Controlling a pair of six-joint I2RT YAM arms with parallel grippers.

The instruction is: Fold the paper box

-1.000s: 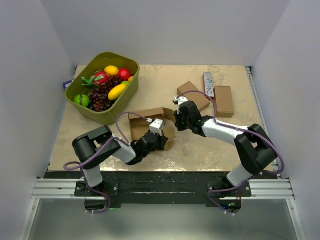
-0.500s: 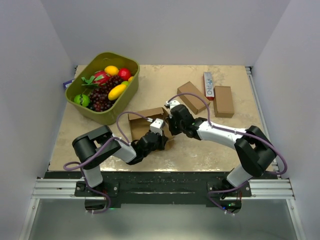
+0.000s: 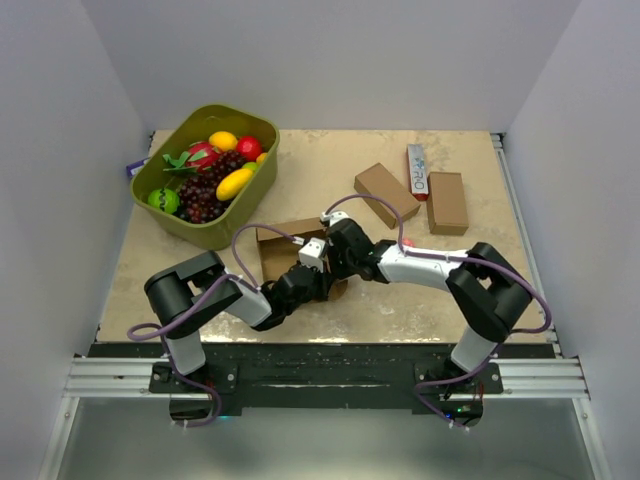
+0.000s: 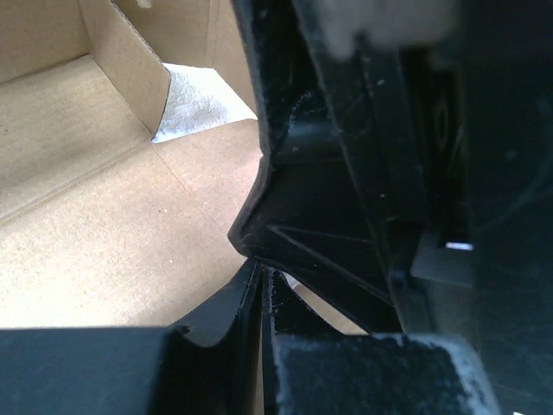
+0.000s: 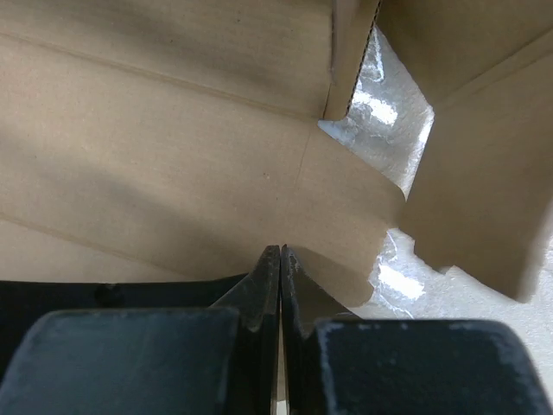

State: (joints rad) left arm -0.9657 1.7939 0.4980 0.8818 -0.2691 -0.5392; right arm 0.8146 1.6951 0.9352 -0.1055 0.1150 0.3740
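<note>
Top, box (image 3: 277,250): open, near the middle of the bench (image 3: 330,180), with both grippers at its right end.
Top, left gripper (image 3: 318,272): at the box's near-right corner; its jaws are hidden here.
Top, right gripper (image 3: 338,256): just beside the left one, at the box's right side.
Top, rest: fruit tub (image 3: 210,232) far left; two plain boxes (image 3: 385,193) and a carton (image 3: 418,170) far right.
Left wrist, left gripper (image 4: 262,278): jaws closed together over the box floor (image 4: 112,216); cannot tell if cardboard is pinched.
Right wrist, right gripper (image 5: 280,259): jaws pressed tight, nothing between them, tips at a box panel (image 5: 173,130); a flap (image 5: 350,60) stands upright beyond.
</note>
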